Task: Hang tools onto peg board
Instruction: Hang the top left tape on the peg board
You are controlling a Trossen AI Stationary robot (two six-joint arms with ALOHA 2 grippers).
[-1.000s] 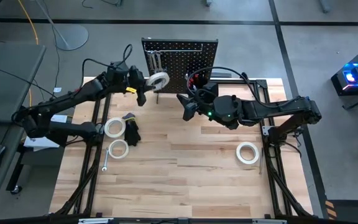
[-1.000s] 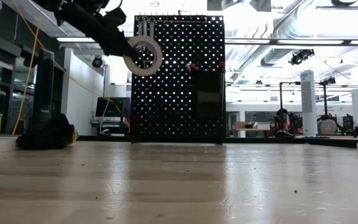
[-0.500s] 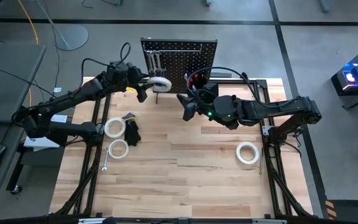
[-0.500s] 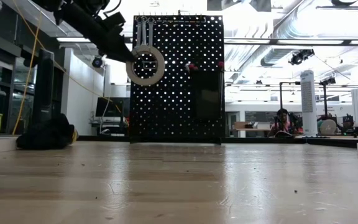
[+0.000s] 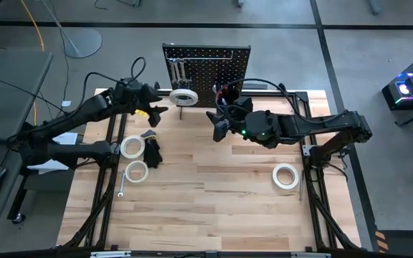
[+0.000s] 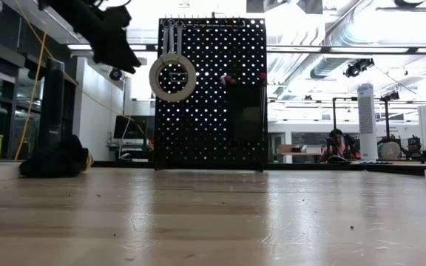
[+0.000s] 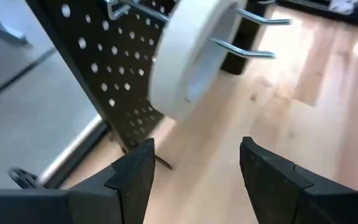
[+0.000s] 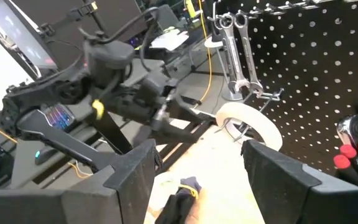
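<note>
Tools and peg board sit on a pale wooden tabletop (image 5: 214, 193), seen from overhead. The black peg board (image 5: 224, 61) stands upright at the far edge. A white tape roll (image 5: 183, 96) hangs on a hook at its front, beside two silver wrenches (image 5: 177, 71). The left gripper (image 5: 158, 112) hovers just left of that roll, apart from it, fingers spread and holding nothing. The right gripper (image 5: 216, 123) waits in front of the board's middle, fingers spread and empty. Two more tape rolls (image 5: 132, 147) lie near a black glove (image 5: 151, 147) on the left, with a small wrench (image 5: 121, 188) nearby, and another roll (image 5: 286, 175) lies on the right.

From tabletop height, the hung roll (image 6: 172, 77) rests flat against the board (image 6: 213, 96), with the left arm up and to its left.

Left wrist view: two dark fingers (image 7: 135, 177) stand parted, the hung roll (image 7: 185, 59) on its metal hook just ahead.

Right wrist view: parted fingers (image 8: 138, 174) frame the left arm, the hung roll (image 8: 250, 124), the wrenches (image 8: 232, 46) and red screwdriver handles (image 8: 347, 158).
</note>
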